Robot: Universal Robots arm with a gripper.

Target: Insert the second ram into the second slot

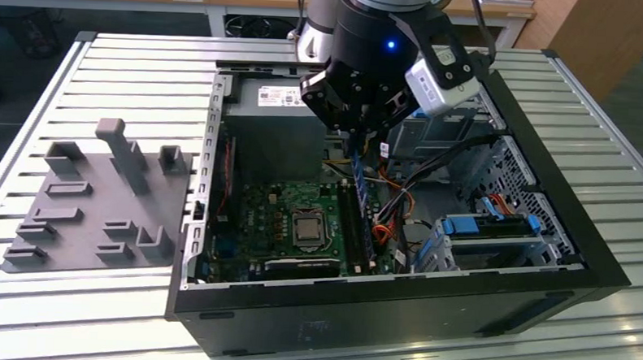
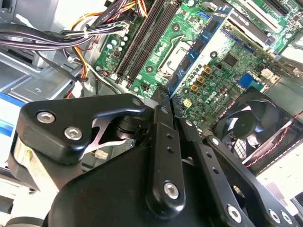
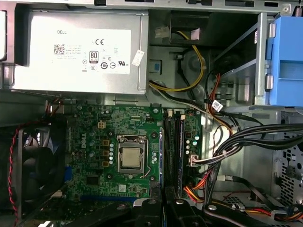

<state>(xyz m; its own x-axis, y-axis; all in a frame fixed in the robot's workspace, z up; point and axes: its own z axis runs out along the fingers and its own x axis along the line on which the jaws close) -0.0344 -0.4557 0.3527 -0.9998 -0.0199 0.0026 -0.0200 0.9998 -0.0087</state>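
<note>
You are looking at the second ram (image 2: 199,47), a thin, flat blue board stick with a row of dark chips along its face. It is being held on edge between the fingers of the gripper (image 2: 166,97), which are closing on it from both sides. In the exterior view it (image 1: 356,177) is hanging above the green motherboard, not sitting in any slot. The long black memory slots (image 3: 168,146) are lying side by side just beside the processor socket, and the stick is running parallel to them (image 2: 142,40). You are not being shown clearly which one is the second slot.
</note>
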